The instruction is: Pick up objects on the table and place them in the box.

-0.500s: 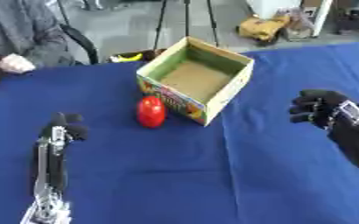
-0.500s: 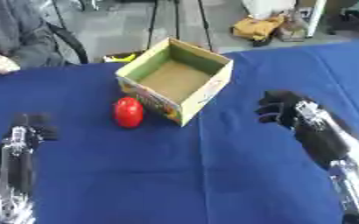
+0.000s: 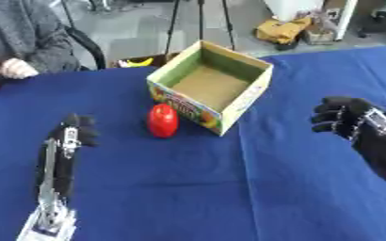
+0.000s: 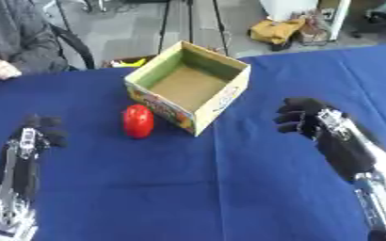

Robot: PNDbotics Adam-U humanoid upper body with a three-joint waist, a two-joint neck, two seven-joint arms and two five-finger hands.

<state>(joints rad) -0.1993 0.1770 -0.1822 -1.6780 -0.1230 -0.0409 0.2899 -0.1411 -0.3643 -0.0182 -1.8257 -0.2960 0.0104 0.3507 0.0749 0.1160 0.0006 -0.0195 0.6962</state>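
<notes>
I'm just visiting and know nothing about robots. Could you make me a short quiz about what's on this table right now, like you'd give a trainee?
1. True or false: the red object already lies inside the box.
2. Which hand is nearer the red object?
A. the left hand
B. the right hand
C. both touch it
3. Fill in: the cloth covering the table is ____.

Key
1. False. It stands on the cloth just outside the box's printed wall, on the robot's left side of it, and the box looks empty.
2. A. Neither hand touches it; both are at least partly open and hold nothing.
3. Blue.
</notes>
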